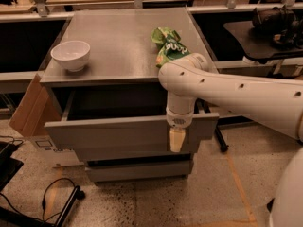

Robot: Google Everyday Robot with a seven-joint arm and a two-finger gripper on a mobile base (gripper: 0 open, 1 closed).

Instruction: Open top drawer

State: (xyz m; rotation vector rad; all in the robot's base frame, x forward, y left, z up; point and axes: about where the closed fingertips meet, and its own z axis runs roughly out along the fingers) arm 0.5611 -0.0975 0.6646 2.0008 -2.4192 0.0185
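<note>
The top drawer point(118, 131) is a wide grey drawer with a plain front panel. It stands pulled out from under the cabinet top, with its dark interior showing behind the front. My gripper point(176, 140) hangs from the white arm and points straight down in front of the drawer's front panel, right of its middle. One yellowish finger point(175, 141) lies against the panel's lower part. Two lower grey drawer fronts point(137, 169) sit closed beneath it.
A white bowl point(70, 55) stands on the cabinet top point(118, 41) at the left. A green snack bag point(168, 46) lies at the right, by my arm's elbow. A cardboard box point(28, 108) leans left of the cabinet. Black cables point(57, 197) lie on the floor.
</note>
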